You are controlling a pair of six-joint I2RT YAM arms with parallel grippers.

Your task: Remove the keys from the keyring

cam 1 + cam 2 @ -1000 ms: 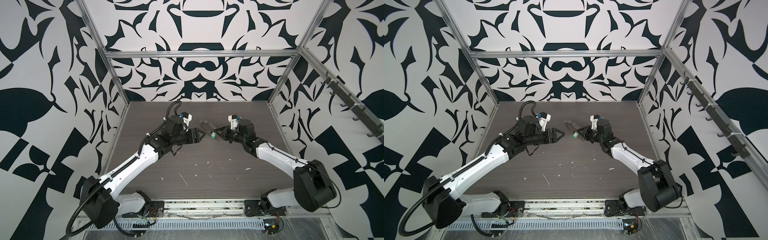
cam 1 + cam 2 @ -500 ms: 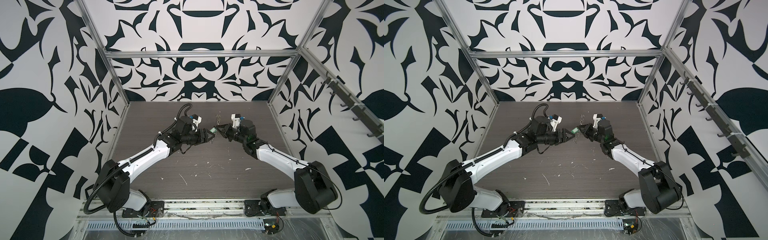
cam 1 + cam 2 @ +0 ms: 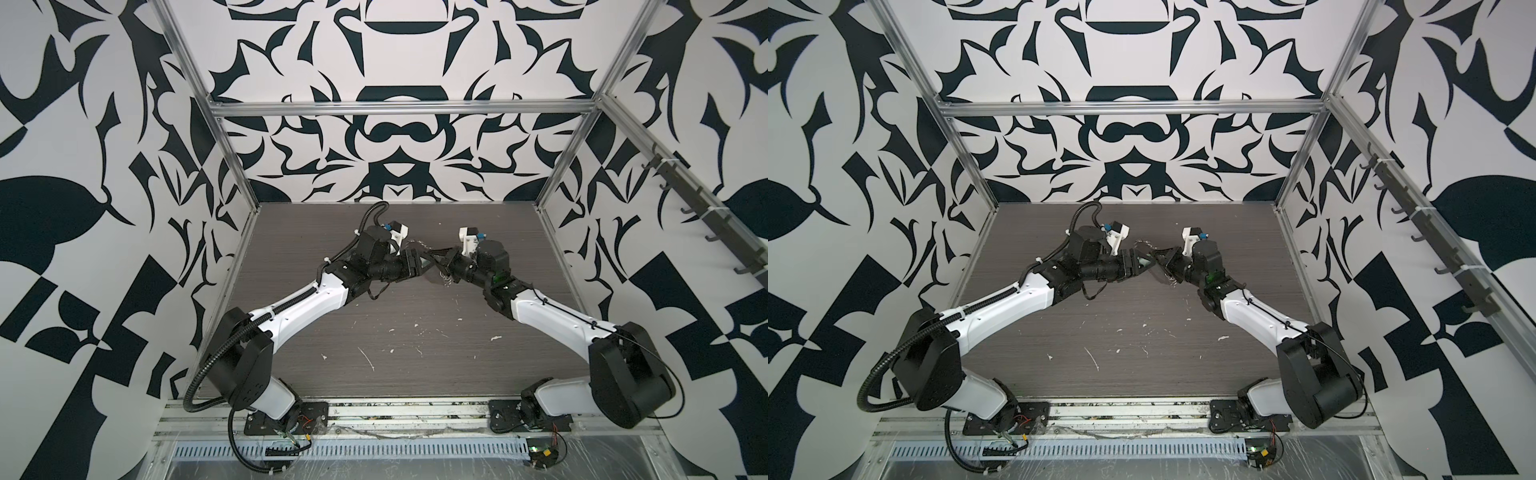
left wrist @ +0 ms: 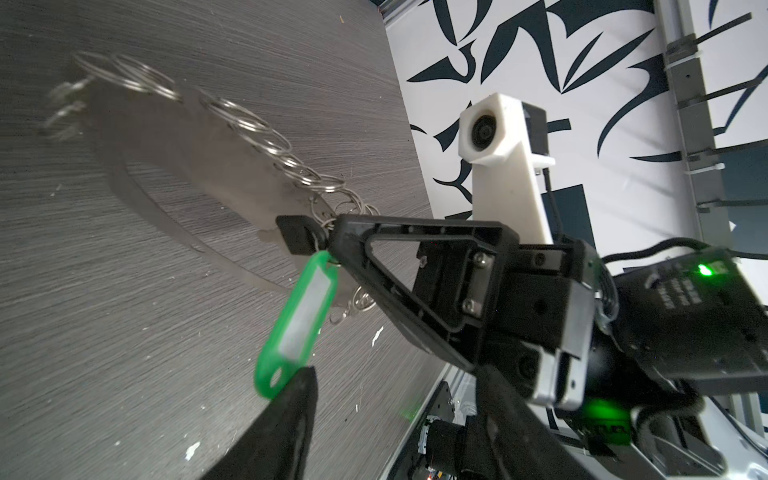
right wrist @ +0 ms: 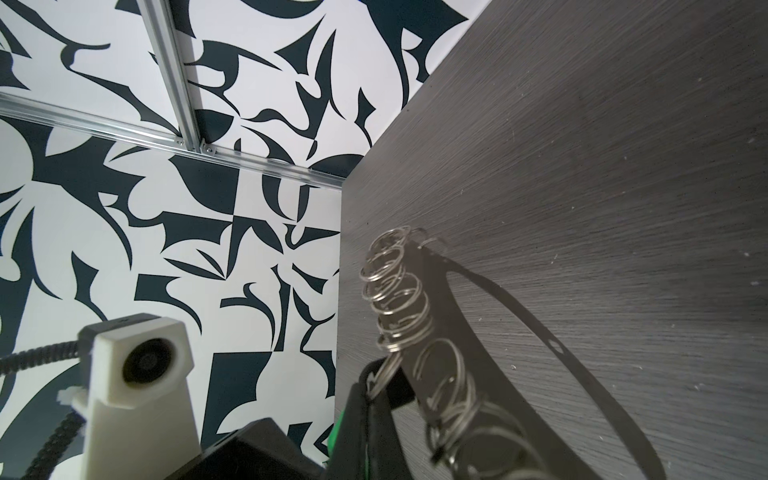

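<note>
Keyring (image 4: 249, 120) is pinched by right gripper (image 4: 332, 237). Left gripper (image 4: 395, 378) is spread at dangling green key tag (image 4: 301, 316). Tag may be missed on closing, or keyring yanked loose.

Both arms stretch forward from their bases, white forearms slanting toward each other, so the left tool (image 3: 424, 264) and the right tool (image 3: 441, 261) meet almost tip to tip in the middle. The left tool's fingers (image 4: 291, 419) stand well apart. The right tool's jaws are pressed tight together, and both wrists lie roughly level.
</note>
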